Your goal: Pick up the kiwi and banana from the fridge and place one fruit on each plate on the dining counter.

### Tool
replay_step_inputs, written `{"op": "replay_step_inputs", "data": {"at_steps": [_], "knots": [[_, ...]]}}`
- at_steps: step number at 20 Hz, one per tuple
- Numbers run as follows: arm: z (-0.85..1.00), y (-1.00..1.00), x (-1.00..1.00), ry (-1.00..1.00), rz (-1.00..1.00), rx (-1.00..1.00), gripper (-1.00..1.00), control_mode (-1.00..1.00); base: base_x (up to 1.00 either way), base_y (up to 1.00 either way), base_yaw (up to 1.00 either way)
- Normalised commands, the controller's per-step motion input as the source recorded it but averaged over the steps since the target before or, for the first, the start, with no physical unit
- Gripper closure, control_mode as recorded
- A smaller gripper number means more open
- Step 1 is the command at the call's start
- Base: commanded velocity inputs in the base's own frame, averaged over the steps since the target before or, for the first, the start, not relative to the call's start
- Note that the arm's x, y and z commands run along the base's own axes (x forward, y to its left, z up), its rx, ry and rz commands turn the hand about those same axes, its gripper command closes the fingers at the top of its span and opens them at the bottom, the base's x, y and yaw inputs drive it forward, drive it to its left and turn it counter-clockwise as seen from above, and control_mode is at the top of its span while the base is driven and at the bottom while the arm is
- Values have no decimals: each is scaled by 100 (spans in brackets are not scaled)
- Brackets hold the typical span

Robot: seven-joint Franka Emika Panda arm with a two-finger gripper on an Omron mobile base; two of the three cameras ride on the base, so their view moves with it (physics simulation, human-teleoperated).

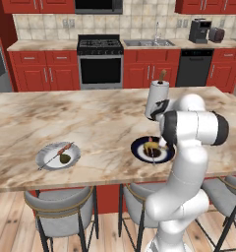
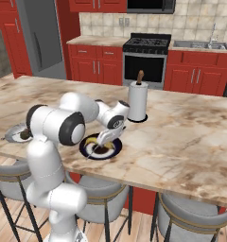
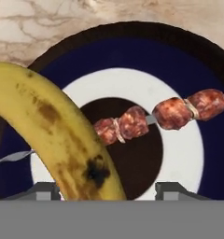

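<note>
In the left base view, at the lower left of the frame, the pale plate (image 1: 57, 156) lies on the counter (image 1: 90, 123) with the kiwi (image 1: 65, 158) on it beside a skewer (image 1: 56, 153). Right of centre the dark plate (image 1: 152, 150) holds the banana (image 1: 150, 146), with the tool (image 1: 158, 145) low over it and a paper-towel roll (image 1: 156, 100) behind. In the hand view the banana (image 3: 58, 135) curves from the upper left down to the bottom centre, between the two fingertips (image 3: 41, 191), which stand apart and do not press it. A meat skewer (image 3: 156, 116) crosses the plate (image 3: 193, 154) to the right. In the right base view the tool (image 2: 104, 139) hangs over the same plate (image 2: 113, 150), left of centre.
</note>
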Motion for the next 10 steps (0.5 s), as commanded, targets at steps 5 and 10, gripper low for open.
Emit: {"op": "replay_step_inputs", "data": {"at_steps": [5,10], "knots": [[18,0,-14,-4,1,0,-100,-100,0,0,0],[55,0,-28,-11,0,-1,-100,-100,0,0,0]]}}
